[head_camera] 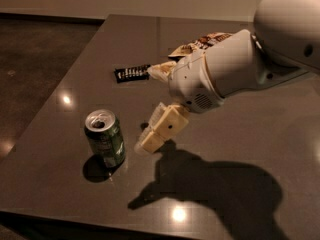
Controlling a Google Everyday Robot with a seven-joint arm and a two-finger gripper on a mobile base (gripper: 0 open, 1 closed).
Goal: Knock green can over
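Note:
The green can (105, 138) stands upright near the front left of the dark table (250, 134), its silver top and pull-tab facing up. My gripper (146, 143) hangs low over the table just to the right of the can, a short gap apart from it, with the cream-coloured fingers (162, 126) pointing down and left towards it. The white arm (240, 69) reaches in from the upper right.
A small black flat wrapper (132, 73) lies behind the can. A brown-and-cream snack bag (200, 44) lies further back, partly hidden by my arm. The table's left edge (45, 99) drops to a dark floor.

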